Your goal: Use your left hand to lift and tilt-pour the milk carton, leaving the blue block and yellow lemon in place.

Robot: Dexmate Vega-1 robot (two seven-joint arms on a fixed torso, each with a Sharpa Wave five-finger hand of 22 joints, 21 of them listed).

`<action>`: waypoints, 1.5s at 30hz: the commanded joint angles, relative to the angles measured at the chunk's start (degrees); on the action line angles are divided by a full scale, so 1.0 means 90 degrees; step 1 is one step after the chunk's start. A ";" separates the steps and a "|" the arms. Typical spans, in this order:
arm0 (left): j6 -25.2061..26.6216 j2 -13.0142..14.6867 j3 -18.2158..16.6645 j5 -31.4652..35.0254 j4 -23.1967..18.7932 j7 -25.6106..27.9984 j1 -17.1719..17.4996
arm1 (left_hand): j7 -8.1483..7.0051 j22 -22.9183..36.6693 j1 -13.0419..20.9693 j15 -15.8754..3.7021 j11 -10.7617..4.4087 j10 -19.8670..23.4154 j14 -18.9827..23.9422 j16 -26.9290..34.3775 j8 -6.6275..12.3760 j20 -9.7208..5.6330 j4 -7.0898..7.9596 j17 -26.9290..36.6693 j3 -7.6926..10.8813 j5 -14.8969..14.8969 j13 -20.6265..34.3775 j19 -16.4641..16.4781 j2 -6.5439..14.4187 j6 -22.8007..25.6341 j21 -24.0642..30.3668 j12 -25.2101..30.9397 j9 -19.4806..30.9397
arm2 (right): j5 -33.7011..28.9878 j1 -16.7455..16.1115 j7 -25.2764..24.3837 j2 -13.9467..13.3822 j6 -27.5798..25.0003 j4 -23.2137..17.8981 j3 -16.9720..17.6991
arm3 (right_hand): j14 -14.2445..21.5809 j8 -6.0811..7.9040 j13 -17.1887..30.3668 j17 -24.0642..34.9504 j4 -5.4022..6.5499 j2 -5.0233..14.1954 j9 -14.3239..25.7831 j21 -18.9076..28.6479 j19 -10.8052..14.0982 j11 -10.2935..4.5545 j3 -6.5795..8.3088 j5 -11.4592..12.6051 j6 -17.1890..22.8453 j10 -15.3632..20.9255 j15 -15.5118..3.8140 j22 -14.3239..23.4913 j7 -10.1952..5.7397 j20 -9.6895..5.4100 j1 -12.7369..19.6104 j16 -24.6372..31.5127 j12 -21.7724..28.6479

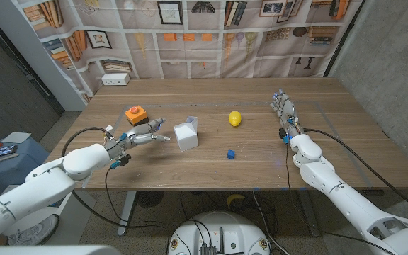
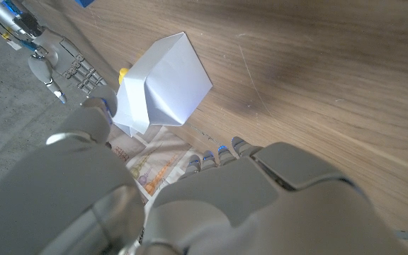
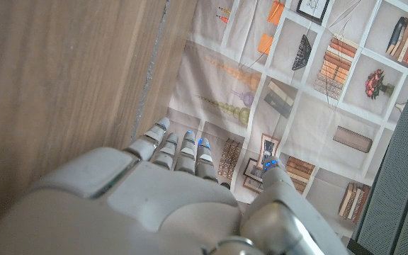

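We see the milk carton standing upright, long axis vertical, gable up, just right of our spread, empty left hand.

Lemon in plain view (right of carton).

— Can you read anything on the carton?
— No; its white faces carry no print you could make out.
— And the backdrop?
— Books and frames, but no legible lettering anywhere.
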 commanded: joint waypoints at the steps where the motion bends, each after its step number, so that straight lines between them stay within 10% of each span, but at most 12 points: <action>1: 0.0078 0.0057 0.0319 0.0173 0.0054 0.0129 -0.0176 | 0.0006 0.0018 0.0101 0.0037 0.0036 -0.1016 -0.1004 -0.0026 0.0001 0.0076 -0.0008 0.0022 -0.0030 0.0042 0.0007 -0.0873 0.0004 -0.0970 0.0025 0.0011 0.0008 | 0.0032 -0.0040 0.0034 0.0064 0.0191 0.0109 0.0032 | -0.0045 -0.0009 -0.0006 0.0011 -0.0044 0.0046 0.0021 0.0038 -0.0007 0.0018 0.0022 0.0034 -0.0010 -0.0019 -0.0038 0.0014 0.0015 -0.0016 -0.0045 0.0011 -0.0005; 45: -0.0198 -0.0655 0.1539 0.1296 0.0742 0.0356 -0.1421 | -0.0024 0.0008 0.0484 -0.0208 -0.0103 0.0183 0.0086 0.0194 0.0502 -0.0074 -0.0029 0.0007 -0.0174 -0.0054 0.0002 0.0052 0.0053 0.0107 0.0207 0.0343 0.0001 | 0.0158 -0.0280 0.0103 0.0092 0.0581 0.0158 0.0190 | -0.0073 -0.0005 -0.0006 -0.0027 -0.0046 0.0052 0.0020 0.0049 -0.0023 0.0017 0.0007 0.0020 -0.0021 -0.0042 0.0037 0.0015 -0.0005 0.0028 -0.0089 0.0032 0.0002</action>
